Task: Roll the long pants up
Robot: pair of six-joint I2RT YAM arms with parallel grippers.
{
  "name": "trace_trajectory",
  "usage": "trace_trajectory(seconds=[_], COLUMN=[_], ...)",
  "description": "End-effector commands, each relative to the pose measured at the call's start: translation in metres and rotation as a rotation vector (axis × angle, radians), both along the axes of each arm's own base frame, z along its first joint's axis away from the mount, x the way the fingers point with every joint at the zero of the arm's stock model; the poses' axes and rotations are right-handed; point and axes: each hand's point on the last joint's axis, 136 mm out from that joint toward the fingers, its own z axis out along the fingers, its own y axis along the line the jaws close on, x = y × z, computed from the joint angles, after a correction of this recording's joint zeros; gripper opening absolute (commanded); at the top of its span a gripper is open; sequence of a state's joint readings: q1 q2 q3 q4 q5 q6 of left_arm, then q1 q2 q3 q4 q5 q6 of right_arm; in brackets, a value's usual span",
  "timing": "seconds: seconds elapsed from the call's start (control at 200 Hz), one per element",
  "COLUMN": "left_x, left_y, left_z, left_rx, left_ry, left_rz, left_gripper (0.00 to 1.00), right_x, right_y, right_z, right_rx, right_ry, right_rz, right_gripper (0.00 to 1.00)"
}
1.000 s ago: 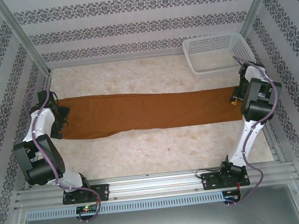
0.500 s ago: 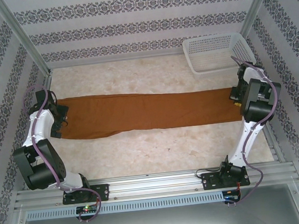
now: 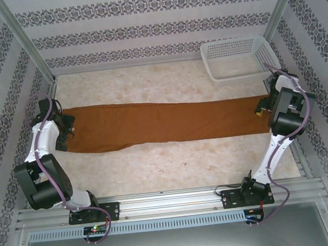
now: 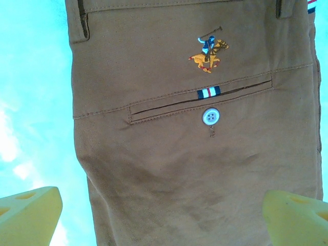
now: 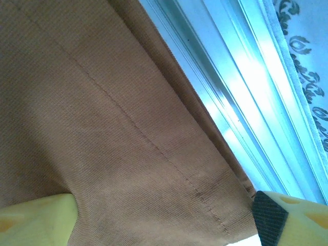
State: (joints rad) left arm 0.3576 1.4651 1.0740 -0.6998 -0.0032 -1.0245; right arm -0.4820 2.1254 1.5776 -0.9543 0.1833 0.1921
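Note:
The long pants [image 3: 164, 123] lie spread flat across the table, rust-brown, with the waist at the left and the leg hems at the right. My left gripper [image 3: 67, 129] hovers over the seat end. In its wrist view the yellow fingers [image 4: 28, 215] stand wide apart above the back pocket, the pale button [image 4: 210, 116] and an embroidered logo [image 4: 207, 53], so this gripper [image 4: 161, 220] is open. My right gripper [image 3: 261, 108] sits at the hem end. There its fingertips [image 5: 36, 220] straddle the stitched hem of the pants [image 5: 102, 128], and the gripper [image 5: 164, 220] is open, with the cloth flat between.
A white plastic basket [image 3: 236, 58] stands at the back right corner, just behind the right arm. A metal frame rail [image 5: 246, 77] runs close beside the hem. The pale marbled table [image 3: 157, 170] stretches between the pants and the arm bases. Patterned walls enclose the table.
The right arm has shifted slightly right and its elbow has swung outward. The left arm's elbow has barely moved. The pants lie much as before.

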Motion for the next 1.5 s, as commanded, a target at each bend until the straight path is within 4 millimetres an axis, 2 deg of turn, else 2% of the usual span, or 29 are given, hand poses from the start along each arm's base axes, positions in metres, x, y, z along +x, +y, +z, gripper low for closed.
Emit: trace_trajectory(seconds=[0.0, 0.175, 0.315, 0.465, 0.635, 0.769, 0.839, 0.914, 0.949, 0.969, 1.004, 1.059, 1.159, 1.239, 1.394, 1.494], left_x=[-0.004, -0.005, -0.007, -0.008, -0.008, -0.010, -0.011, -0.012, -0.012, -0.011, -0.012, -0.011, -0.010, -0.007, -0.001, 0.003], left_y=[0.003, 0.005, 0.005, 0.005, 0.006, 0.006, 0.005, 0.005, 0.005, 0.004, 0.004, 0.004, 0.004, 0.004, 0.004, 0.003], left_z=[0.007, 0.009, 0.008, 0.009, 0.011, 0.013, 0.012, 0.011, 0.010, 0.009, 0.008, 0.008, 0.007, 0.008, 0.008, 0.010], left_rx=[0.015, 0.021, 0.021, 0.028, 0.030, 0.036, 0.036, 0.032, 0.030, 0.027, 0.025, 0.022, 0.019, 0.018, 0.006, -0.003], left_ry=[0.006, 0.004, 0.012, 0.014, 0.013, 0.013, 0.015, 0.014, 0.015, 0.014, 0.015, 0.010, 0.008, 0.000, -0.007, -0.017], left_rz=[-0.001, 0.013, 0.016, 0.016, 0.015, 0.015, 0.016, 0.019, 0.019, 0.019, 0.021, 0.023, 0.022, 0.022, 0.020, 0.017], left_gripper=[1.00, 1.00, 1.00, 1.00, 1.00, 1.00, 1.00, 1.00, 1.00, 1.00, 1.00, 1.00, 1.00, 1.00, 1.00, 1.00], right_x=[-0.031, -0.037, -0.039, -0.041, -0.039, -0.050, -0.053, -0.052, -0.050, -0.049, -0.049, -0.049, -0.044, -0.033, 0.000, 0.017], right_y=[-0.003, 0.007, 0.008, 0.013, 0.035, 0.036, 0.033, 0.031, 0.032, 0.032, 0.030, 0.029, 0.024, 0.021, 0.030, 0.047], right_z=[-0.045, -0.067, -0.075, -0.080, -0.094, -0.100, -0.099, -0.096, -0.094, -0.093, -0.092, -0.089, -0.076, -0.056, 0.003, 0.049], right_rx=[0.027, 0.094, 0.122, 0.151, 0.324, 0.323, 0.300, 0.282, 0.284, 0.285, 0.274, 0.258, 0.219, 0.187, 0.187, 0.211], right_ry=[0.143, 0.178, 0.215, 0.228, 0.191, 0.228, 0.236, 0.221, 0.208, 0.202, 0.199, 0.192, 0.156, 0.103, -0.118, -0.231], right_rz=[-0.012, -0.019, -0.006, 0.010, 0.019, 0.026, 0.020, 0.018, 0.020, 0.018, 0.015, 0.013, -0.002, -0.011, -0.090, -0.090], right_gripper=[0.88, 0.80, 0.75, 0.72, 0.76, 0.76, 0.72, 0.60, 0.50, 0.36, 0.00, 0.00, 0.00, 0.00, 0.00, 0.00])
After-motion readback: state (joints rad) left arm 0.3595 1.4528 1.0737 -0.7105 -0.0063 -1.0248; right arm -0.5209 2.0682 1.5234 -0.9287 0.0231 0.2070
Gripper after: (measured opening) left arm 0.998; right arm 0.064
